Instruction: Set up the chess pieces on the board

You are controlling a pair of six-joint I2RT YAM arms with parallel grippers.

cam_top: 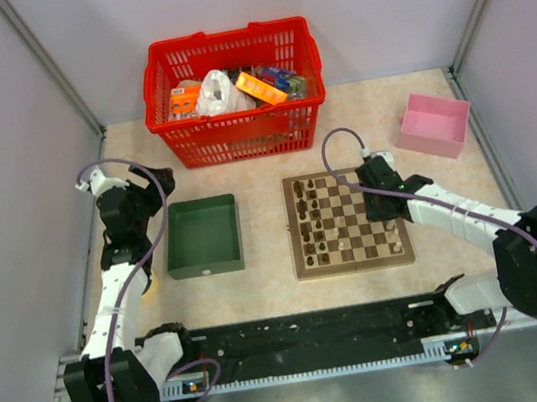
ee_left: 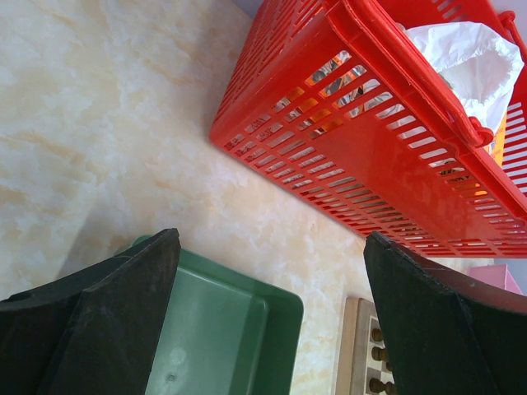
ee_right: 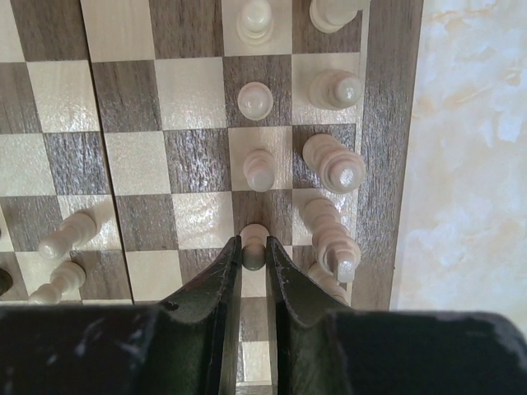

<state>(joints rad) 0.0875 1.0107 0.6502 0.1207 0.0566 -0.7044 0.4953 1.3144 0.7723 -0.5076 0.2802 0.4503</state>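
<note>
The board (cam_top: 354,265) lies right of centre, with dark chess pieces (cam_top: 303,218) along its left side and pale ones on its right. My right gripper (ee_right: 254,243) is shut on the head of a pale pawn (ee_right: 254,234), in line with three other pale pawns (ee_right: 260,169). Taller pale pieces (ee_right: 338,169) stand along the rim beside it. Two pale pieces (ee_right: 66,234) stand upright to the left. My left gripper (ee_left: 272,239) hangs open and empty above the green tray (ee_left: 230,329); the board's corner (ee_left: 350,346) shows beyond.
A red basket (cam_top: 232,90) full of packets stands at the back, close behind the left gripper. A pink box (cam_top: 434,124) sits at the back right. The green tray (cam_top: 201,236) lies left of the board.
</note>
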